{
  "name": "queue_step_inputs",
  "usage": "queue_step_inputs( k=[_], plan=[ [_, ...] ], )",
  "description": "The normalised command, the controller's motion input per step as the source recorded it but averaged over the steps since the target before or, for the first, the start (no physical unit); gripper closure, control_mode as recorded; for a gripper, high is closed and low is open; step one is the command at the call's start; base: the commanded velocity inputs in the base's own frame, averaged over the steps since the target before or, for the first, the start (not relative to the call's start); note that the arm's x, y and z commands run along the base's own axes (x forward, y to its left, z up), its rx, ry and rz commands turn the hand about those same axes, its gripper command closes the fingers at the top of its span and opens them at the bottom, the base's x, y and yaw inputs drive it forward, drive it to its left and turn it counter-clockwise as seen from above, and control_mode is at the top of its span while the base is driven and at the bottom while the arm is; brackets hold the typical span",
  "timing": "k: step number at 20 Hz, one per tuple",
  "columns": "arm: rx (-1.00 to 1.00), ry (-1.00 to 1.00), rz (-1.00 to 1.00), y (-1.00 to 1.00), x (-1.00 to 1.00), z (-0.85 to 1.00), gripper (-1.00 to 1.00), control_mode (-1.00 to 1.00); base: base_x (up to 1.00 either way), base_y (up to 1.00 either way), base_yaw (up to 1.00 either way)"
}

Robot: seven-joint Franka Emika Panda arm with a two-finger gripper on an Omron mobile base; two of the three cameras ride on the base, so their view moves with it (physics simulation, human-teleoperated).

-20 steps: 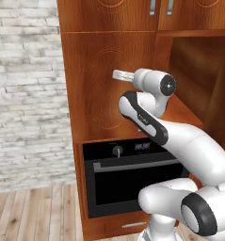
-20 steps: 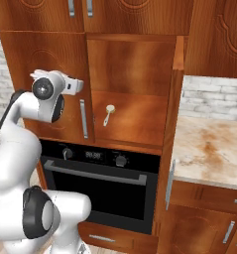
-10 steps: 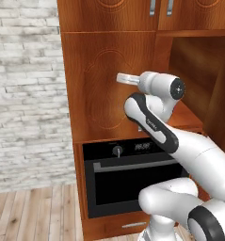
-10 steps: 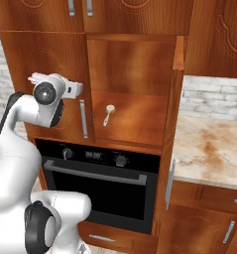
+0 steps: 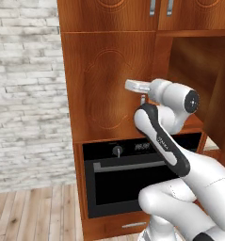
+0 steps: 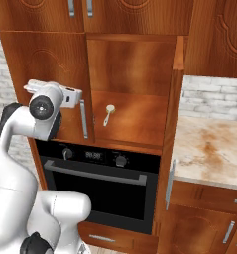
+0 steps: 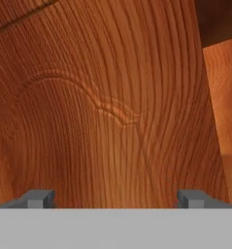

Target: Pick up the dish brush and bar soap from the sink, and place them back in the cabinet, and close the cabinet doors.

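Honestly, with the gripper spread wide and empty against the left cabinet door, flat, steady contact is being needed, so it's being pushed shut without slipping off.

We are holding the arm raised and folded at the elbow, with the wrist level and the hand pointing sideways. We are keeping the gripper with its jaws spread fully wide, gripping nothing, fingertips well apart.
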Motion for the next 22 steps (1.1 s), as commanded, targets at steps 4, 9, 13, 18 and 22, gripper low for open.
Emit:
queue_step_inputs(
  k=[4, 9, 13, 18, 22],
  plan=[
    [0.00, 0.00, 0.00, -0.19, -0.44, 0.22, -1.00, -1.00, 0.00, 0.00, 0.00],
    [0.00, 0.00, 0.00, -0.12, -0.41, 0.35, -1.00, -1.00, 0.00, 0.00, 0.00],
    [0.00, 0.00, 0.00, -0.04, -0.55, 0.42, -1.00, -1.00, 0.00, 0.00, 0.00],
    [-0.01, 0.00, 0.00, -0.09, -0.70, 0.32, -1.00, -1.00, 0.00, 0.00, 0.00],
    [-0.01, 0.00, 0.00, -0.19, -0.70, 0.21, -1.00, -1.00, 0.00, 0.00, 0.00]
  ],
)
